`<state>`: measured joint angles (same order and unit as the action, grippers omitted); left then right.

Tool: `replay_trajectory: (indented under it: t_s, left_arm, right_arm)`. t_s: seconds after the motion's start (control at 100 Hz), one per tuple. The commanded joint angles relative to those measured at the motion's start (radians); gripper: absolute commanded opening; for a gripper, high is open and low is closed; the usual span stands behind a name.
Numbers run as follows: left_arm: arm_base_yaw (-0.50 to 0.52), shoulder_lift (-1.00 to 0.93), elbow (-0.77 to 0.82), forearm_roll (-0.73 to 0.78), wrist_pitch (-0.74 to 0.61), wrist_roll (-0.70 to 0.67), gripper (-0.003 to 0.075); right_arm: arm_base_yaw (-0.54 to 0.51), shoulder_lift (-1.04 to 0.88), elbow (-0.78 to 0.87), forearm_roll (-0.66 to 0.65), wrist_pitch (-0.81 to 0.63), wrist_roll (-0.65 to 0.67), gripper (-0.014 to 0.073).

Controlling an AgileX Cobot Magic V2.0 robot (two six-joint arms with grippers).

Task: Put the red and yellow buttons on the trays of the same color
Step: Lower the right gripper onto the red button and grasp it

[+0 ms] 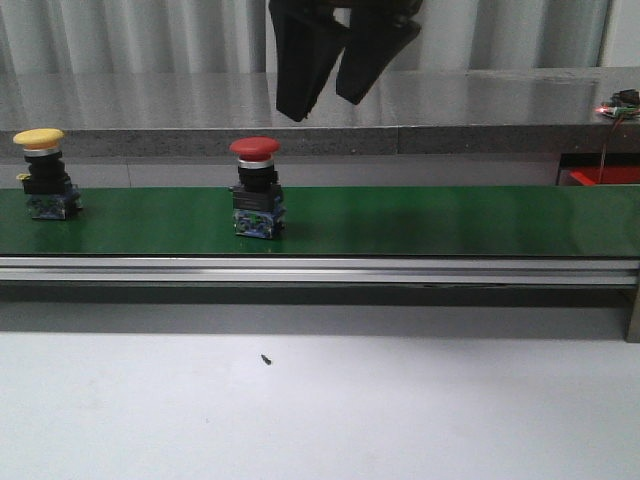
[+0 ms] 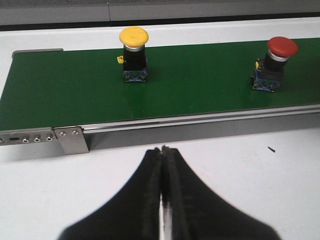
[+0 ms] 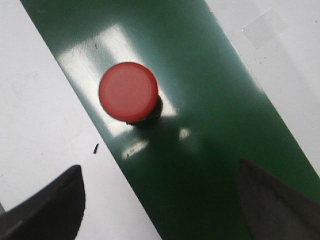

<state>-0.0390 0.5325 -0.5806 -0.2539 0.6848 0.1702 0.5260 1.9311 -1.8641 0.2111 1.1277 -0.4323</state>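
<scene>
A red button point(image 1: 255, 150) stands upright on the green belt point(image 1: 450, 220), left of centre. A yellow button point(image 1: 40, 138) stands on the same belt at the far left. High above the red button, a little to its right, hangs my right gripper point(image 1: 320, 105), open and empty. In the right wrist view the red button's cap point(image 3: 128, 91) lies ahead of that gripper point(image 3: 158, 167), not between its fingers. My left gripper point(image 2: 163, 150) is shut and empty over the white table, short of the belt, facing the yellow button point(image 2: 134, 36) and the red button point(image 2: 282, 46). No tray is plainly in view.
The belt's metal rail point(image 1: 320, 268) runs along its near side. A small black speck point(image 1: 266, 358) lies on the white table. A grey ledge point(image 1: 450, 140) runs behind the belt. A red object point(image 1: 600, 176) shows at far right; I cannot tell whether it is a tray.
</scene>
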Motion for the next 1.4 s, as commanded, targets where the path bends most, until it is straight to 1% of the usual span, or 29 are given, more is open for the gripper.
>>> replay_trajectory:
  t_s: [0.0,0.43,0.57,0.91,0.98,1.03,1.15,1.22,1.29,1.39]
  left_arm:
    - [-0.007,0.003,-0.027,-0.014,-0.064,-0.001,-0.002]
    - [-0.007,0.003,-0.027,-0.014,-0.064,-0.001,-0.002]
    - [-0.007,0.003,-0.027,-0.014,-0.064,-0.001,-0.002]
    - [-0.007,0.003,-0.027,-0.014,-0.064,-0.001,-0.002]
    - [-0.007,0.003,-0.027,-0.014,-0.064,-0.001,-0.0019]
    - [-0.007,0.003,-0.027,-0.014,-0.064,-0.001,-0.002]
    - [-0.007,0.003,-0.027,-0.014,-0.064,-0.001,-0.002]
    - [-0.007,0.003,-0.027,-0.014,-0.064,-0.001,-0.002]
    - [-0.007,0.003,-0.027,-0.014,-0.064,-0.001,-0.002]
    - [-0.007,0.003,-0.027,-0.014,-0.064,-0.001,-0.002]
  right_arm:
    - [-0.002,-0.023,-0.032,0.02,-0.047,-0.02,0.0612]
    - [-0.001,0.07,-0.032,0.043,-0.06,-0.046,0.0612]
    - [-0.001,0.082,-0.032,0.062,-0.09,-0.051,0.0612]
    - [-0.001,0.105,-0.032,0.067,-0.101,-0.057,0.0608]
    - [-0.001,0.105,-0.032,0.067,-0.113,-0.057,0.0563]
    - [-0.001,0.105,-0.032,0.067,-0.114,-0.057,0.0508]
    - [-0.002,0.105,-0.032,0.067,-0.108,-0.057,0.0344]
    - [-0.002,0.105,-0.032,0.067,-0.104,-0.057,0.0278]
    - [-0.002,0.105,-0.032,0.067,-0.101,-0.057,0.0246]
    - [-0.004,0.103,-0.032,0.066,-0.101,-0.057,0.0244]
